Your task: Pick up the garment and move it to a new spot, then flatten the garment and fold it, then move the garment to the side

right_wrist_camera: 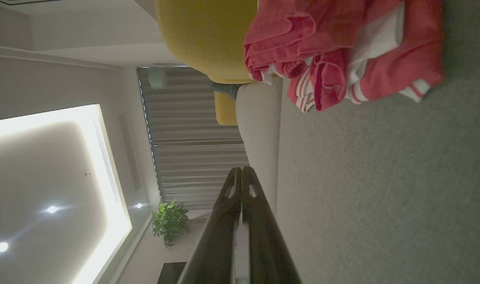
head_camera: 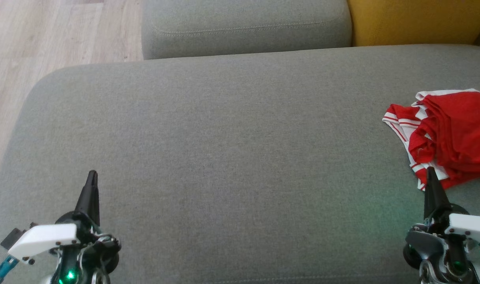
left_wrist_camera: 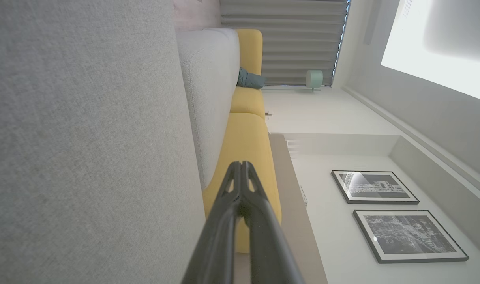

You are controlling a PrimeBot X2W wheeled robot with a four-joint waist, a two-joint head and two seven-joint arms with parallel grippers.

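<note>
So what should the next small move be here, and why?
Probably open the right gripper and ease it forward onto the garment: it is shut, holding nothing, its tip near the crumpled garment's near edge. The left gripper sits far off across the cushion.

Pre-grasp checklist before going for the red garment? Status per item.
1. Garment located: ok. The garment lies crumpled on the grey cushion, on the robot's right.
2. Right end effector ready to grasp: not ok. Its fingers are shut and hold nothing. The right wrist view shows a gap to the cloth.
3. Left end effector out of the way: ok. It is shut, holds nothing and sits far from the garment.
4. Spot to move it to: ok. Plain grey fabric spans the cushion's middle.
5. Garment's full extent: cannot tell. Its right part runs past the head view's edge.
</note>
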